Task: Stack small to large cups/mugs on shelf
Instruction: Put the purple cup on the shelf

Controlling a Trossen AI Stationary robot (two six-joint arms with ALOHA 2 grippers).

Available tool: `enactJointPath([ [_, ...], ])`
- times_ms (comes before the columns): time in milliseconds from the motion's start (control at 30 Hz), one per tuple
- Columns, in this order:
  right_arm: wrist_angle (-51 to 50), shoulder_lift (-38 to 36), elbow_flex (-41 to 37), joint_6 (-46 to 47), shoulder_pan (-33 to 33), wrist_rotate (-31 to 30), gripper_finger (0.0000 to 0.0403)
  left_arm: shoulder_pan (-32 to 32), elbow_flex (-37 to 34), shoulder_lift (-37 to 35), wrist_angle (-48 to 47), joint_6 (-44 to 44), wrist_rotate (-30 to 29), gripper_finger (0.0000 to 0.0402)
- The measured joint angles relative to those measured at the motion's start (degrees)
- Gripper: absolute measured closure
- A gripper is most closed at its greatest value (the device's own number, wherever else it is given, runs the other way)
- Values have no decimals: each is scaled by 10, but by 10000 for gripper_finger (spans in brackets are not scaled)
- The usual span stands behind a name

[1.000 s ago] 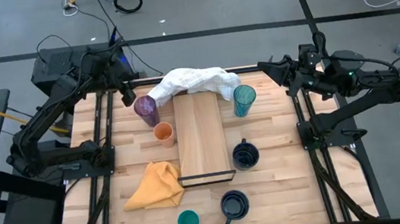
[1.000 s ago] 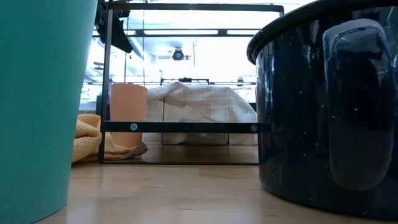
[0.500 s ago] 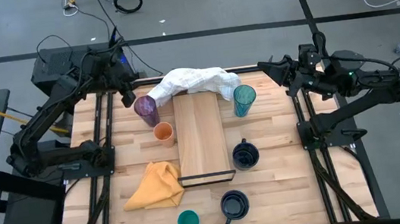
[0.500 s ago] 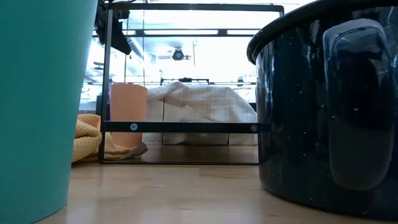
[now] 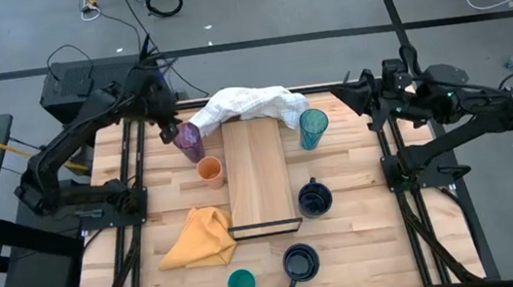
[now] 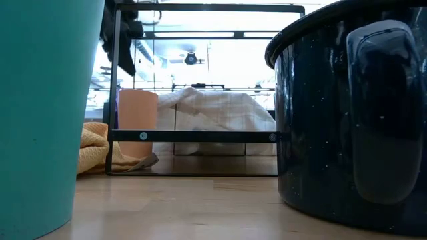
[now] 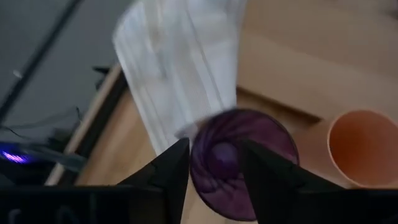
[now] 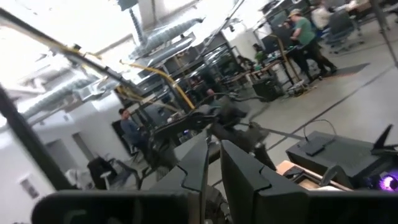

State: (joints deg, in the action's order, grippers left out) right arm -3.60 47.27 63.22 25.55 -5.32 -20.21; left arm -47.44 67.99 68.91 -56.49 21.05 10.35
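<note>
high view: the left pincer (image 5: 169,127) hangs just above the purple tumbler (image 5: 188,142), which stands upright on the surface (image 5: 347,240) beside the shelf (image 5: 259,177), near the orange cup (image 5: 210,172) and a white cloth (image 5: 242,104). the right pincer (image 5: 356,92) waits at the far right edge, well apart from the teal tumbler (image 5: 312,128).

low view: the orange cup (image 6: 137,123) stands behind the shelf's dark rim.

left wrist view: the fingers (image 7: 171,177) stand parted, straddling the tumbler's rim (image 7: 239,158), nothing gripped yet. i judge an off-centre descent could tip the tumbler into the orange cup or snag the cloth.

right wrist view: its fingers (image 8: 239,177) sit nearly together, holding nothing.
</note>
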Motion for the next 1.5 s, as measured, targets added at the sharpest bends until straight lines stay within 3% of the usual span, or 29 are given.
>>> enactJointPath([
  [233,-15,0,0,-12,0,28,351,37,0,36,-37,-24,-8,246],
  [567,-37,-1,0,-12,0,28,351,49,0,39,-21,-38,-119,247],
  [1200,-37,5,0,28,0,28,351,36,0,57,-71,-38,-142,179],
  [1500,-36,10,0,28,0,28,351,36,0,80,-82,-39,-160,174],
])
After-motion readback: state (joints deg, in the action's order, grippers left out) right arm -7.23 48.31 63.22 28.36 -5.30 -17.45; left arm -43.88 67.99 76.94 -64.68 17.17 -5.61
